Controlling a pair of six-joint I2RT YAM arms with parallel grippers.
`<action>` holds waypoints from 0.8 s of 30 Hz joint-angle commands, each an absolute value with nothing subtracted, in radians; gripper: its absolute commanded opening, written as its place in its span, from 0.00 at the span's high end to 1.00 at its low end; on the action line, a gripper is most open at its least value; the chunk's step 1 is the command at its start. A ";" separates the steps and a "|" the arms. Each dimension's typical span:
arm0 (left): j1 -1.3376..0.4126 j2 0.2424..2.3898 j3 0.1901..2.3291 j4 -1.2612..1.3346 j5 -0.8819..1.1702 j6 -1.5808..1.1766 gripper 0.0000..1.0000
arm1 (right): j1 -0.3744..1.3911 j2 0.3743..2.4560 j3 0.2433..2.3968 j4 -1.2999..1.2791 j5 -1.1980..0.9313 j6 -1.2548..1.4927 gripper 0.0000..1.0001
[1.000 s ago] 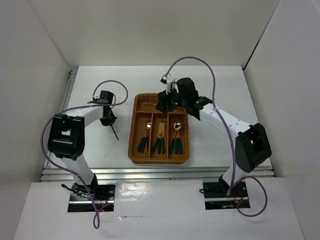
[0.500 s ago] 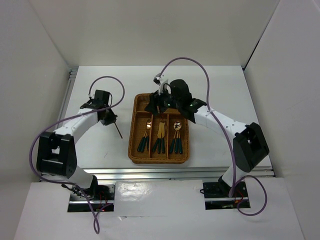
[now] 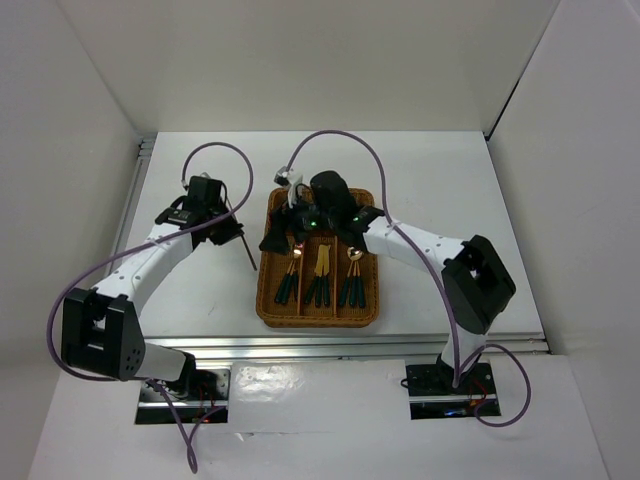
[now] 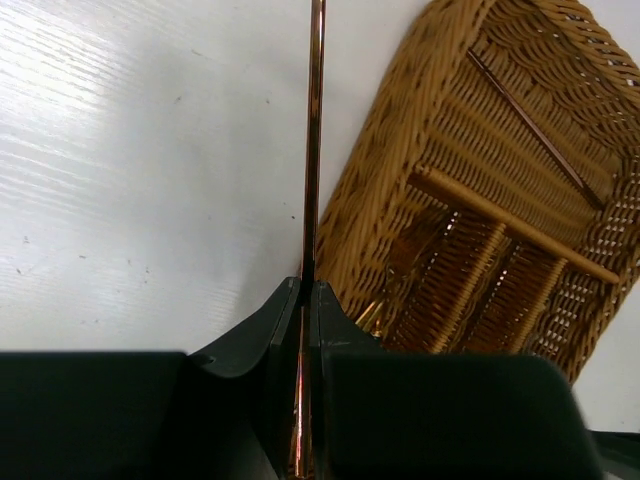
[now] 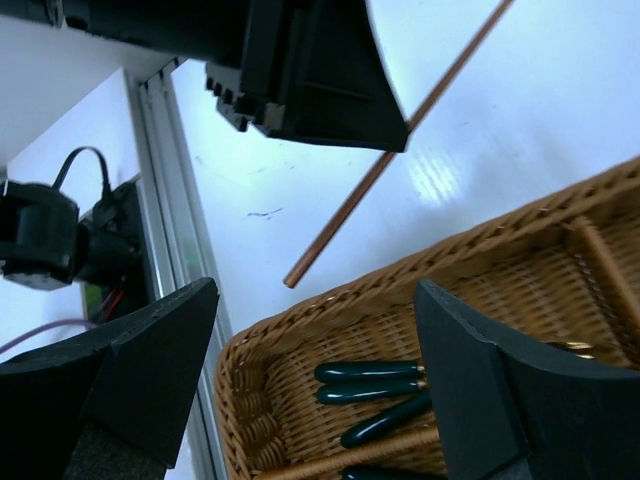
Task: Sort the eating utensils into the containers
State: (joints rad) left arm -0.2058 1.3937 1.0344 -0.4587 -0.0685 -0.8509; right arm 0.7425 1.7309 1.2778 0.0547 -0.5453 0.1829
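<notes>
My left gripper [image 3: 228, 233] is shut on a thin reddish-brown chopstick [image 3: 248, 259] and holds it just left of the wicker tray [image 3: 318, 320]. In the left wrist view the chopstick [image 4: 313, 150] runs up from between the shut fingers [image 4: 270, 330], beside the tray's wall [image 4: 400, 150]. A second chopstick [image 4: 535, 128] lies in the crosswise slot. My right gripper [image 3: 273, 241] is open and empty over the tray's left edge; its view shows the held chopstick [image 5: 400, 140] above the rim [image 5: 450, 260]. Green-handled spoons, knives and forks [image 3: 320, 278] lie in the three long slots.
A metal rail [image 3: 135, 190] runs along the table's left edge, with white walls on three sides. The two grippers are close together at the tray's left side. In the right wrist view the left gripper [image 5: 310, 70] hangs just above.
My right arm has swung left, from over the crosswise slot to the tray's left edge. My left arm has moved right toward the tray, still holding the chopstick.
</notes>
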 commanded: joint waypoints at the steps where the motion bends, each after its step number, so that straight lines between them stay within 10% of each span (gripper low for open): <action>1: -0.219 1.341 1.068 -0.436 -0.043 -0.884 0.82 | 0.770 1.744 1.330 0.095 -0.574 0.176 0.13; 24: -0.256 1.240 1.026 -0.371 0.024 -0.916 0.78 | 0.807 1.901 1.439 0.095 -0.560 0.222 0.13</action>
